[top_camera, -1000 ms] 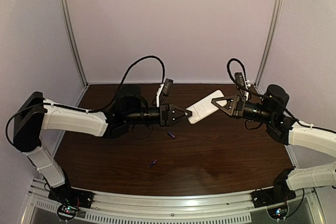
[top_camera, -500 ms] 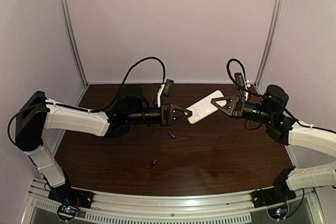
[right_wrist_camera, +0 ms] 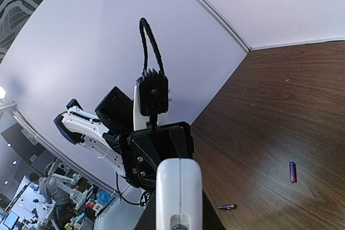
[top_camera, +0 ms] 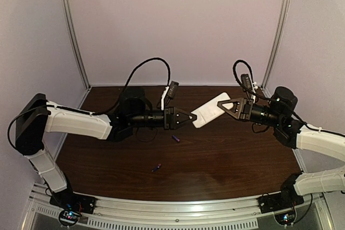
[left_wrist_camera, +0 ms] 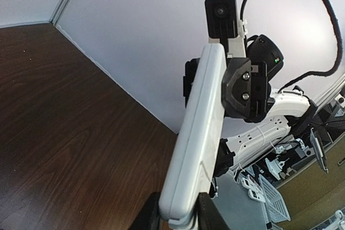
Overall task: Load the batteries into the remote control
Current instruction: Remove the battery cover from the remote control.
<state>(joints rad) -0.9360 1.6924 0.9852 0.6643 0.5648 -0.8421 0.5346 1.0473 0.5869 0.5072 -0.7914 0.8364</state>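
The white remote control [top_camera: 210,110] hangs in mid-air above the back of the table, held from both ends. My right gripper [top_camera: 222,105] is shut on its far right end. My left gripper [top_camera: 193,118] has its dark jaws pressed against both sides of the near left end [left_wrist_camera: 186,208]. In the right wrist view the remote [right_wrist_camera: 178,187] shows edge-on, with its seam facing the camera. Two small purple-blue batteries lie loose on the table below, one [top_camera: 175,138] just under the left gripper and one [top_camera: 156,167] nearer the front.
The dark wooden table [top_camera: 242,154] is bounded by pale walls behind and at both sides. A metal rail [top_camera: 178,208] runs along the front edge. A black cable [top_camera: 153,63] loops above the left wrist.
My left gripper's jaws have closed in onto the remote's left end. Both arms and the remote have hardly moved, and the batteries lie where they were.
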